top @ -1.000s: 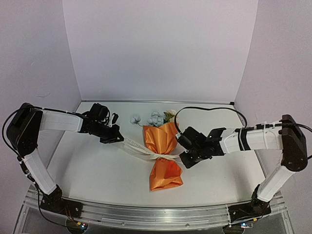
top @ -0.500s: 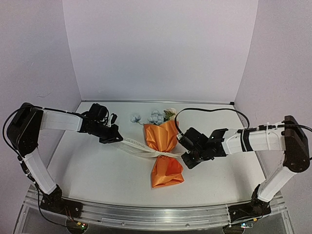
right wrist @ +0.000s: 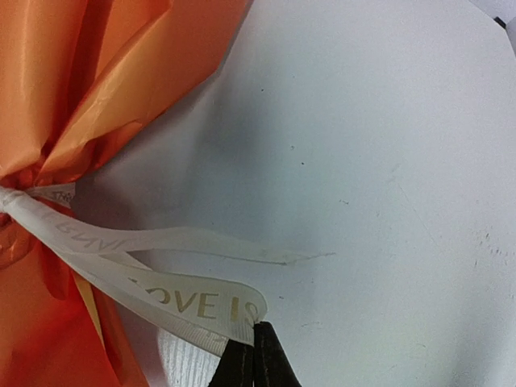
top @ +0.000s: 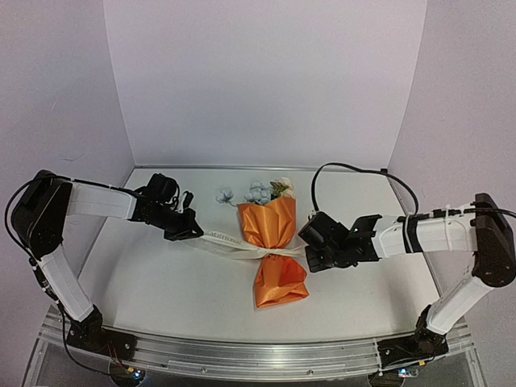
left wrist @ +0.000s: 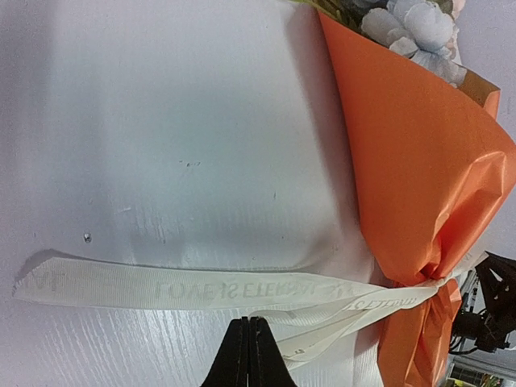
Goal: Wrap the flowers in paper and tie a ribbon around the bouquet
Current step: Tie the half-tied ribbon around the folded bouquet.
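At the middle of the white table (top: 161,282) lies the bouquet (top: 276,242), its long axis running near to far; the orange paper (top: 268,224) flares wide at the far end, is cinched tight at the waist, and fans out again in a shorter skirt at the near end; the flowers (top: 258,192), pale blue and cream, stick out past the far rim of the wrap. The cream ribbon (top: 230,240) circles the waist and is gathered there; its tails run out to opposite sides, one to the left and one to the right. The left gripper (top: 192,231) sits to the left of the bouquet, well apart from the paper; in the left wrist view its fingers (left wrist: 236,359) are pressed together with no gap, their tips nipping the end of a folded loop of ribbon beside the left tail; that tail runs flat and stretched toward the waist, with pale lettering printed along it, and its free end reaches past the fingers. The right gripper (top: 310,255) sits just right of the waist, near the paper; the right wrist view shows its fingers (right wrist: 240,367) closed tight on the right tail, which arcs out from the gathered waist and folds into the tips; a second, thinner strand runs out from the waist beside it, free of the fingers.
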Available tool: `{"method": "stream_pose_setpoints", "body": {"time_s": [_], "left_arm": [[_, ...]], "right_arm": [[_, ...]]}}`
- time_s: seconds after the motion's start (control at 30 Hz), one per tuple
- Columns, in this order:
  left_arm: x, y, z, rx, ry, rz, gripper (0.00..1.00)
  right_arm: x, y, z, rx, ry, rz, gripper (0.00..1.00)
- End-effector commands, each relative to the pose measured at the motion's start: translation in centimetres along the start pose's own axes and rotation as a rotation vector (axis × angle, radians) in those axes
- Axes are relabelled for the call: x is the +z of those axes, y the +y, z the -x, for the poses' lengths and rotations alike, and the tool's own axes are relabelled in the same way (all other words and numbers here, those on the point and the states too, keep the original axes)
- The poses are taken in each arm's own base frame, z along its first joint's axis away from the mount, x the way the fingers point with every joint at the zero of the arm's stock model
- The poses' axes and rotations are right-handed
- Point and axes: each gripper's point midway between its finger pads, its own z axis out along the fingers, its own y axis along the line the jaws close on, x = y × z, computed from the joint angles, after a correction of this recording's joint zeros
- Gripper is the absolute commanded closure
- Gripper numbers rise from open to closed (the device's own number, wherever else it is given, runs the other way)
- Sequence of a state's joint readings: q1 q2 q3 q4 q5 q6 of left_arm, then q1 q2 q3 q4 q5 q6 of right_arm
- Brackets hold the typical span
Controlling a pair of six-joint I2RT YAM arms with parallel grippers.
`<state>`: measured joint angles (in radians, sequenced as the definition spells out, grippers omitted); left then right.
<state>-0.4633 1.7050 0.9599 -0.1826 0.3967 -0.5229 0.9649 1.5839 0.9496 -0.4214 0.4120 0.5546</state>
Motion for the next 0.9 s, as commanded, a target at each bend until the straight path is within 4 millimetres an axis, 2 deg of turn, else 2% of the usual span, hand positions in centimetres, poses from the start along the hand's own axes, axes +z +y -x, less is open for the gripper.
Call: {"method": "stream_pose_setpoints", "body": {"time_s": [0.0, 0.1, 0.17, 0.33, 0.4, 0.47, 0.57, 0.87], "left_arm": [[-0.3, 1.5, 0.9, -0.028, -0.043, 0.042, 1.0], [-0.3, 1.5, 0.8, -0.034, -0.044, 0.04, 1.0], [-0.2, 1.5, 0.8, -0.035, -0.043, 0.039, 1.0], [-0.3, 1.2, 1.0, -0.022, -0.046, 0.024, 1.0], [-0.4, 0.8, 1.0, -0.007, -0.043, 0.009, 1.0], [-0.4, 0.3, 1.2, 0.013, -0.042, -0.011, 1.0], [-0.3, -0.4, 1.2, 0.036, -0.025, -0.041, 1.0], [-0.5, -0.9, 1.4, 0.063, -0.02, -0.052, 1.0]], "right_arm": [[-1.2, -3.6, 0.7, 0.198, -0.089, -0.129, 1.0], [-1.4, -4.3, 0.4, 0.312, -0.118, -0.137, 1.0], [-1.0, -3.7, 0.0, 0.38, -0.117, -0.09, 1.0], [-0.6, 1.2, -1.0, 0.291, -0.012, 0.135, 0.99], [-0.1, 3.0, -1.8, 0.224, 0.018, 0.219, 0.85], [0.2, 3.8, -2.7, 0.157, 0.048, 0.26, 0.73], [0.6, 4.2, -3.4, 0.081, 0.091, 0.288, 0.6], [0.0, 3.5, -2.0, -0.027, 0.165, 0.424, 0.56]]}}
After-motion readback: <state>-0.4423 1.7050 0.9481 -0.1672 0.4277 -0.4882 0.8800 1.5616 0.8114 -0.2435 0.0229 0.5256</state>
